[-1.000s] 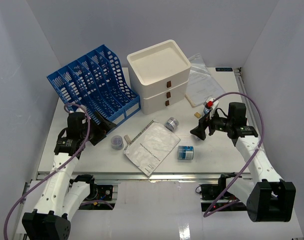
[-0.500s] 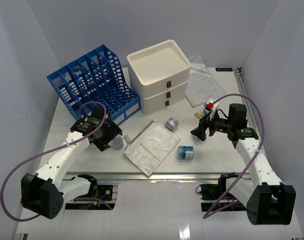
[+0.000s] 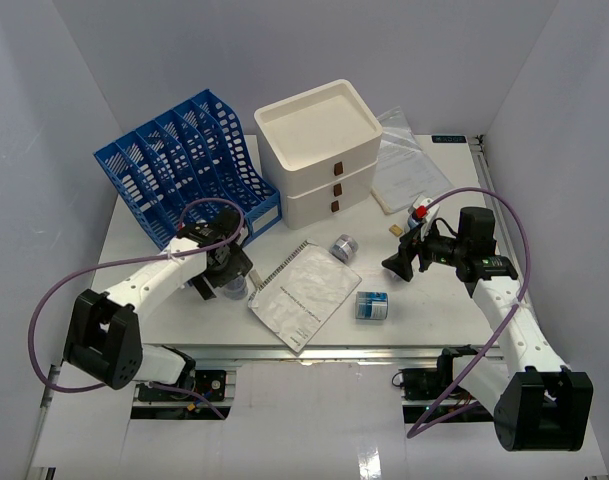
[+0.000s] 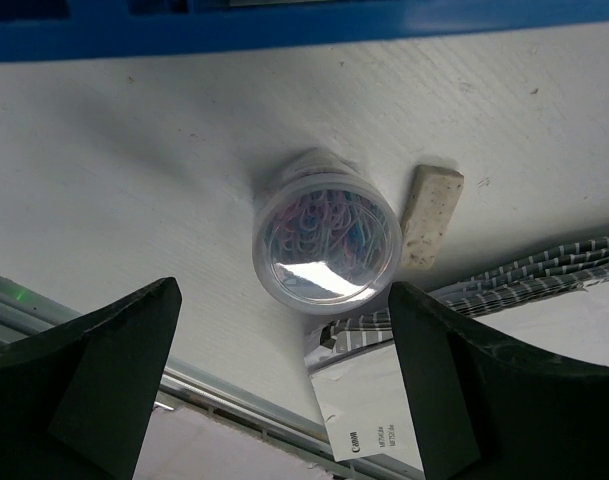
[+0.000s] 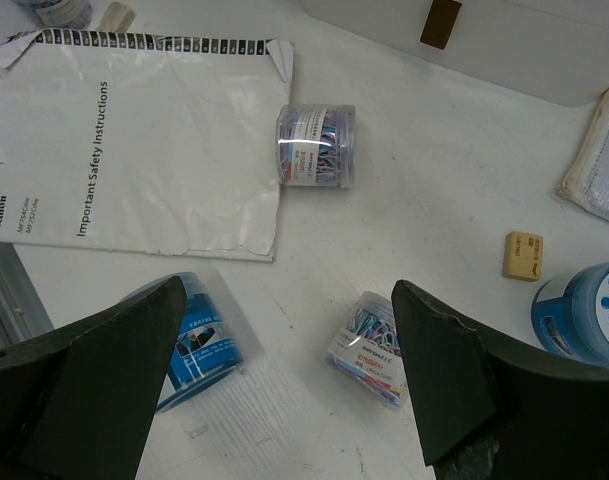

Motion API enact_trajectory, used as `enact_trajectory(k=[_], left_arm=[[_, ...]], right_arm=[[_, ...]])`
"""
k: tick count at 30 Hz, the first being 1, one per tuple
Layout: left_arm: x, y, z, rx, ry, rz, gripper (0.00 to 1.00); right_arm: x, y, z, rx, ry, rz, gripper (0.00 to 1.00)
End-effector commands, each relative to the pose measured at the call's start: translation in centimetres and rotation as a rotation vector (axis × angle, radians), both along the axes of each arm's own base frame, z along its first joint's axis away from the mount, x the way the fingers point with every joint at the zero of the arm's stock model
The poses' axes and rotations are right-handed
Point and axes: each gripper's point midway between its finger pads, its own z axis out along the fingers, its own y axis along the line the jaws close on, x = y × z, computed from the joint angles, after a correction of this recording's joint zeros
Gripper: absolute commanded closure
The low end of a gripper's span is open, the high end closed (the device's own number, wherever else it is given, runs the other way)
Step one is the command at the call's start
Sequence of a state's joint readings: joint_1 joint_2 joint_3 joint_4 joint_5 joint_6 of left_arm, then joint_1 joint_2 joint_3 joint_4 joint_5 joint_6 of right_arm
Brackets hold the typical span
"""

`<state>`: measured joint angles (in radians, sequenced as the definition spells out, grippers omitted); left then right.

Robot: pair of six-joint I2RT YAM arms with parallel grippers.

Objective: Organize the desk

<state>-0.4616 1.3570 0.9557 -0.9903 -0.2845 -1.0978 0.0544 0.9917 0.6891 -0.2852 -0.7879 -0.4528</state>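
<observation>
The desk is a white tabletop with loose items. My left gripper is open right above an upright clear tub of coloured paper clips, its fingers to either side and clear of it. A beige eraser lies beside the tub. My right gripper is open and empty, hovering over a small box of paper clips. A blue-labelled box and a second clip tub on its side lie near it.
A Canon manual lies at the front middle. A blue file rack stands at the back left, and a white drawer box at the back middle with sleeved papers to its right. An eraser and a blue round tub lie near the right arm.
My left arm has come down and now hovers over the upright clip tub. The right arm has not moved.
</observation>
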Motion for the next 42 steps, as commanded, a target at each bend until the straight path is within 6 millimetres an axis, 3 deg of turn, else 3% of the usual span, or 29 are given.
enact_trajectory(k=[1,6,18,24,27,28,30,34,35,37,39,42], left_arm=[[1.3,-0.6,1.3,0.022,-0.062,-0.043,0.04],[1.5,-1.1,1.1,0.035,-0.076,-0.095,0.04],[2.2,-1.0,-3.7,0.101,-0.006,-0.149,0.12],[1.9,-0.8,-3.5,0.094,-0.023,-0.146,0.44],[1.9,-1.0,-2.5,0.074,-0.055,-0.157,0.61],[1.9,-1.1,-2.1,0.066,-0.068,-0.163,0.66],[1.7,-1.3,-1.7,0.041,-0.077,-0.178,0.77],[1.0,-1.9,-0.3,-0.017,-0.114,-0.224,0.82],[0.9,-2.1,-0.1,-0.033,-0.125,-0.238,0.83],[0.3,-2.4,0.7,-0.069,-0.151,-0.268,0.85],[-0.3,-2.7,1.0,-0.098,-0.161,-0.293,0.88],[-0.7,-3.0,2.2,-0.14,-0.205,-0.322,0.92]], right_arm=[[0.3,0.1,0.2,-0.001,-0.032,0.011,0.1],[0.2,0.1,0.1,0.0,-0.029,0.014,0.1],[0.1,0.2,0.0,0.0,-0.031,0.022,0.1],[-0.2,0.5,-0.3,0.014,-0.027,0.048,0.09],[0.4,1.8,-0.2,0.022,-0.013,0.057,0.02],[0.6,2.6,-0.4,-0.001,0.002,0.044,0.08],[2.5,4.2,0.4,-0.047,-0.003,-0.003,0.17],[6.4,7.5,2.3,-0.085,0.002,-0.112,0.13],[7.8,8.2,4.0,-0.064,-0.022,-0.134,0.12],[9.9,9.1,4.6,-0.054,-0.007,-0.196,0.12],[12.3,9.4,6.7,-0.035,-0.04,-0.263,0.12],[14.7,10.3,7.3,-0.012,-0.028,-0.317,0.12]])
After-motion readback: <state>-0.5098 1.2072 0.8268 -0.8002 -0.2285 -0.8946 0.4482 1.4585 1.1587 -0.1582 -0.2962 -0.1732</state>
